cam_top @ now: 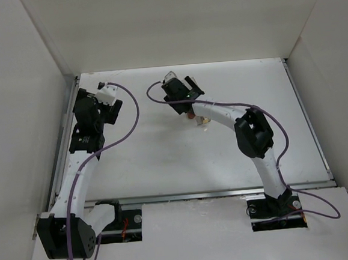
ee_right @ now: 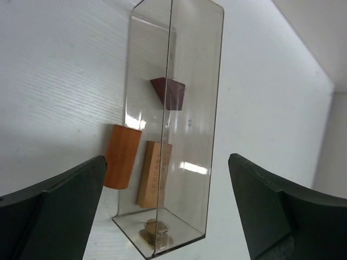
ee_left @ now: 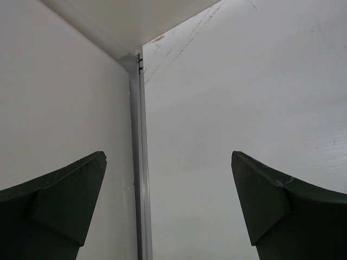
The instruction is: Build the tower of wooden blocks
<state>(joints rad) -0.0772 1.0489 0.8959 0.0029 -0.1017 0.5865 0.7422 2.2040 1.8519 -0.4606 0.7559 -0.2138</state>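
**Right wrist view.** The right gripper (ee_right: 167,162) is spread wide. Its two dark fingers (ee_right: 54,211) sit low at 8 and 4 o'clock with nothing pinched between them. A clear plastic box (ee_right: 190,81) runs through the gap from 12 to 6 o'clock. Against its walls show the wooden pieces: a dark red-brown wedge (ee_right: 169,92) just above centre, a pale tan bar (ee_right: 154,174) below it, and an orange-brown cylinder (ee_right: 122,156) just beside the bar at its 9 o'clock. Whether they lie inside the box or behind it cannot be told. None is stacked, so the tower is judged not yet begun. The open jaws suggest an approach, with the box in the way.

**Left wrist view.** The left gripper (ee_left: 168,157) is likewise spread and empty. It faces a wall corner and a metal rail (ee_left: 138,179) at 12 o'clock, and no piece shows. It is probably parked to leave room.

**Top external view.** The right arm (cam_top: 260,153) reaches toward 11 o'clock from its base, and the pieces show as small specks under its wrist. The left arm (cam_top: 75,174) sits at the 9 o'clock edge of the table (cam_top: 165,167), well apart from them.
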